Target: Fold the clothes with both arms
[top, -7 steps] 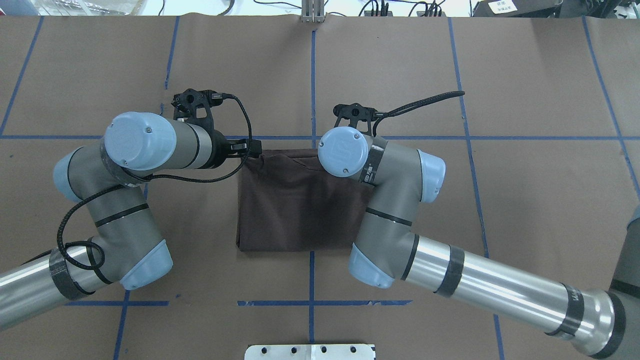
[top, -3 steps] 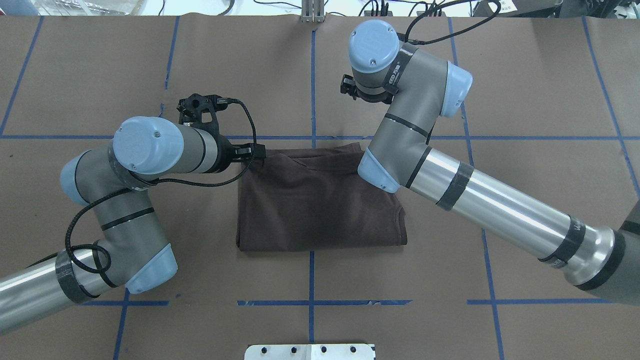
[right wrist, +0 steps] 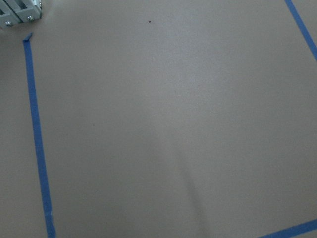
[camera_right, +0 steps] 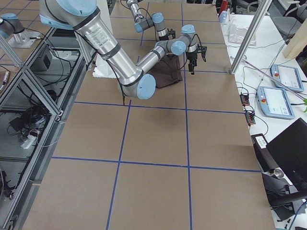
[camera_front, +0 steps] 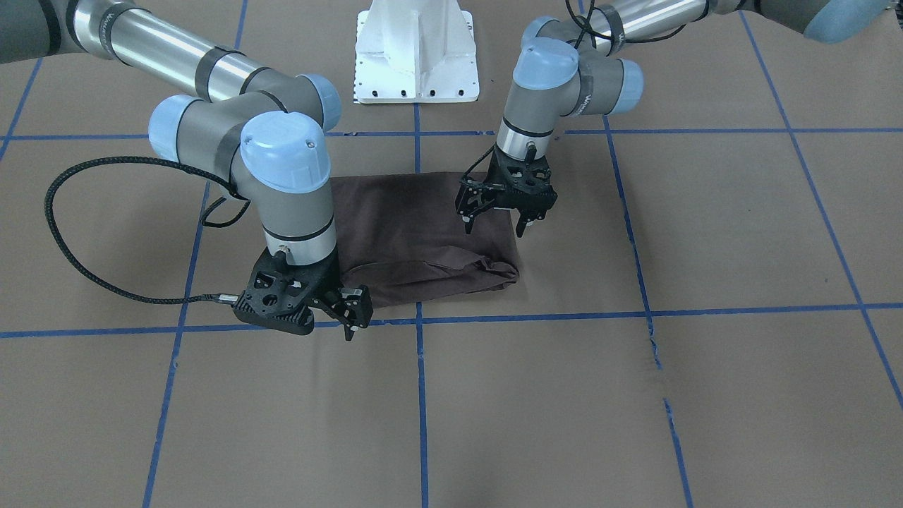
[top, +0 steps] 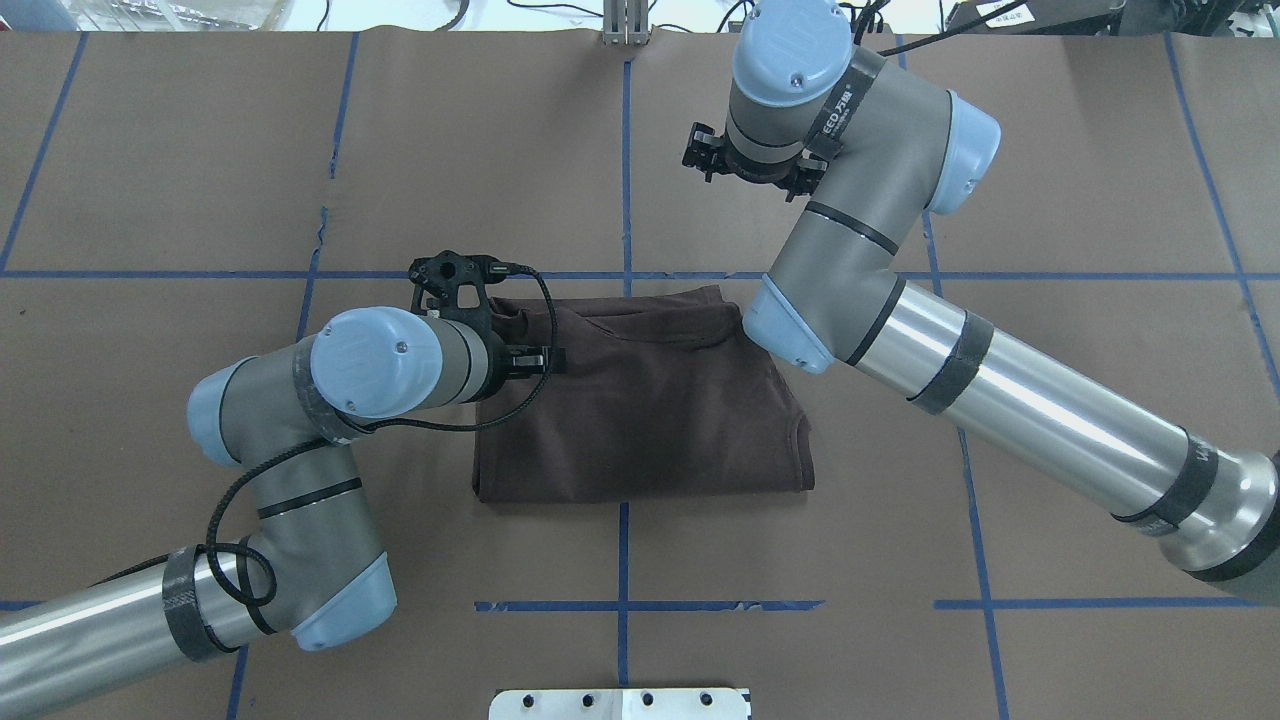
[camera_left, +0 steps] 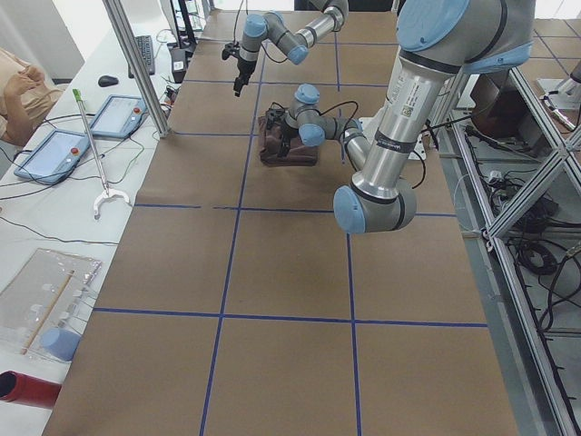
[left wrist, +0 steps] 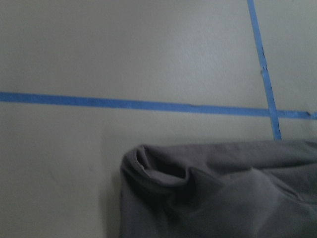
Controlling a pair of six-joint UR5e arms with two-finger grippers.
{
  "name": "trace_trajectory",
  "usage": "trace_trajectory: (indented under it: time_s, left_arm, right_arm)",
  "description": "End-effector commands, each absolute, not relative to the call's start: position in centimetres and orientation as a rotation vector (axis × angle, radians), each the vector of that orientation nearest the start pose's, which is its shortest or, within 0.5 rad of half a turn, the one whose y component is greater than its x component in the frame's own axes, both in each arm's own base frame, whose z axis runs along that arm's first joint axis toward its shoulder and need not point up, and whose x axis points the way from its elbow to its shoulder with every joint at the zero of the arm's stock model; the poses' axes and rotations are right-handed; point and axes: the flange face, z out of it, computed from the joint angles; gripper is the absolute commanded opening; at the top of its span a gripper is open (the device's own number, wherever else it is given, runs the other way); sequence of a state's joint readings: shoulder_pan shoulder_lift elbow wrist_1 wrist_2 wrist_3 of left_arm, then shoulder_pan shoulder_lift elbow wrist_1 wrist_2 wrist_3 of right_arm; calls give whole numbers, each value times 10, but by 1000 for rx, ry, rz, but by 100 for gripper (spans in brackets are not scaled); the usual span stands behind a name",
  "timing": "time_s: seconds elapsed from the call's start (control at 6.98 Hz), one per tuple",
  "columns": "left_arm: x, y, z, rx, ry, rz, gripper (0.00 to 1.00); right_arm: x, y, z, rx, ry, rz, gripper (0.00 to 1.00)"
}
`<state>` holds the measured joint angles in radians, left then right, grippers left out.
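brown cotton: one dark t-shirt [top: 640, 410] lies folded into a rectangle at the middle of the paper-covered table [top: 1050, 150]. its bunched far edge sits just short of a blue tape line [camera_front: 635, 313]. two arms reach in, the left arm [top: 340, 400] and the right arm [top: 1020, 400], with one gripper each. the left gripper [camera_front: 494, 227] hangs above one end of the shirt, jaws spread, holding nothing. the right gripper [camera_front: 356, 315] hangs by the opposite far corner, jaws likewise apart and empty. one white pedestal base [camera_front: 416, 49] stands at the robot's side. black bands on the right arm carry white lettering, too small to read.
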<state>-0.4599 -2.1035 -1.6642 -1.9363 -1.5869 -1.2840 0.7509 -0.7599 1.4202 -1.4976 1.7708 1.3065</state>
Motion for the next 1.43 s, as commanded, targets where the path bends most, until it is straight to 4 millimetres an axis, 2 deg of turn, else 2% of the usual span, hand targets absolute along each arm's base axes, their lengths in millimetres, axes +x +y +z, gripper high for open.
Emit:
trace_trajectory:
  time_s: [0.0,0.29,0.57,0.72,0.86,1.0,1.15,1.29]
  left_arm:
    - [572,-422,270,340,883,-148,100]
    - [561,-460,294,345,822,-198,100]
    - [537,-508,316,363,759,-245,100]
    - [529,-528,333,372,715,-239,100]
    - [513,-545,341,394,689,-224,100]
    - [491,-565,336,436,684,-184,100]
    - [472,-573,321,455,710,-147,100]
    - [468,-560,303,421,777,-125,100]
  right_arm:
    - [-471,-594,222,192,-745,386,100]
    - [-471,-594,222,192,-745,386,100]
    - [-471,-594,222,192,-745,386,100]
    - [-473,-593,225,190,-741,384,100]
    - [-473,-592,224,191,-742,384,100]
    - [-473,-592,224,191,-742,384,100]
    - [-473,-592,223,191,-744,382,100]
    - [-473,-592,223,190,-744,383,100]
